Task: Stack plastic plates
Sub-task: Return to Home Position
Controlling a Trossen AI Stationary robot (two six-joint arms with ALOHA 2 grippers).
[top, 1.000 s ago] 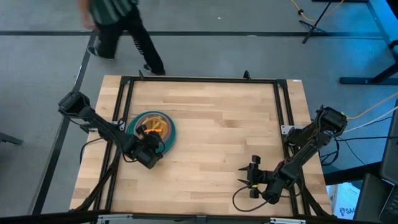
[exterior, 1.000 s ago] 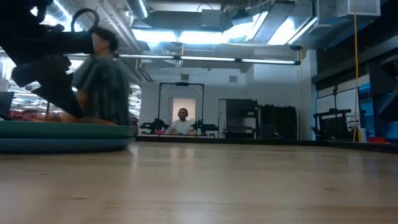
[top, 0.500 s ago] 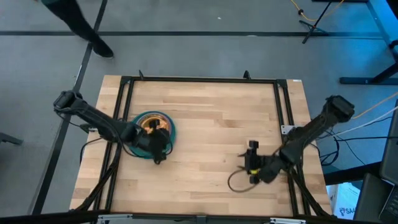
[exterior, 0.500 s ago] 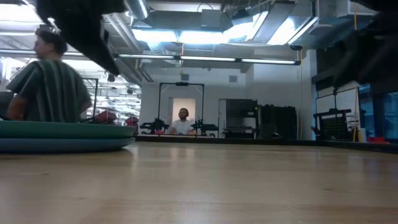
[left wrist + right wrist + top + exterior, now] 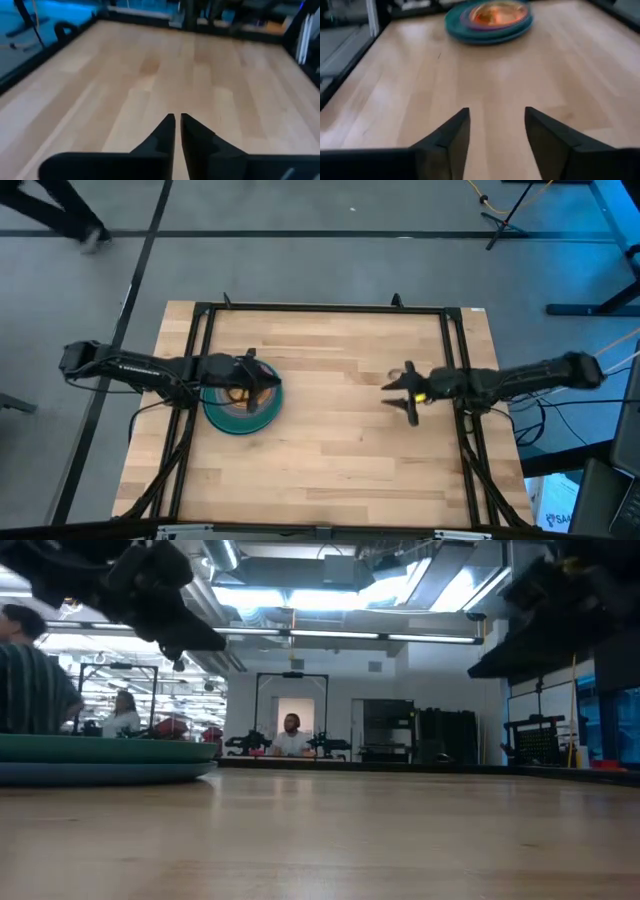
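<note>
The plastic plates point(image 5: 240, 402) lie in one stack on the left half of the table, wide teal and blue discs at the bottom and an orange one on top. The stack point(image 5: 489, 18) also shows in the right wrist view, and in the low view the stack point(image 5: 100, 760) shows edge-on. My left gripper point(image 5: 268, 384) hovers above the stack, pointing toward the table's right. In its own wrist view my left gripper point(image 5: 178, 124) is shut and empty. My right gripper point(image 5: 398, 391) hangs over bare wood right of centre, facing the stack. In its own view my right gripper point(image 5: 495, 125) is open.
A black frame rail point(image 5: 320, 309) runs round the table top. Bare wood point(image 5: 330, 410) lies between the stack and my right gripper. Cables point(image 5: 520, 415) hang off the right edge. People point(image 5: 292, 736) are in the room beyond the far edge.
My left gripper has risen from the stack's near edge and swung toward the far side, now stretched level over the stack. My right gripper has travelled from the near right corner toward the far edge and centre, turning to face the stack. A person has walked off to the left.
</note>
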